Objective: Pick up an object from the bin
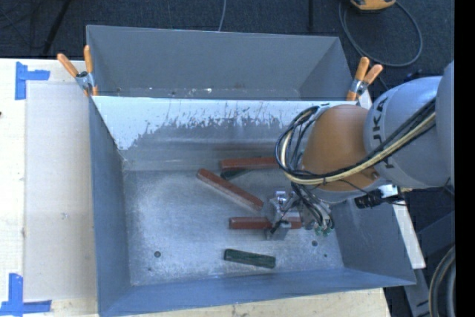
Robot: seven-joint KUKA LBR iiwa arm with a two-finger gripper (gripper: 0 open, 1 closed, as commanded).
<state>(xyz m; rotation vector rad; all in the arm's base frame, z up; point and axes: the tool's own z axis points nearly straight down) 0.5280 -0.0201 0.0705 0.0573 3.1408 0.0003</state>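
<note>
On the pale grey casing of the arm (415, 137), just right of its orange cover (334, 145), dark block letters run down the shell; a K and a U can be read, the rest is cut off. Black and cream cables (295, 152) loop round the glossy cover.

The hand (278, 228) is low over the right part of the bin (171, 211), a grey metal trough with a dull, speckled floor and streaked back wall. It sits at the right end of a flat reddish-brown bar (251, 223) lying crosswise on the floor; whether the hand is open or closed on it cannot be told.

A longer brown bar (228, 188) lies slantwise just behind it. Farther back a third brown bar (249, 162) rests near the wall, with a short dark green piece (231, 173) beside it. Nearer the front lies a dark green bar (249, 257), well apart from the others, matte and straight-edged.
</note>
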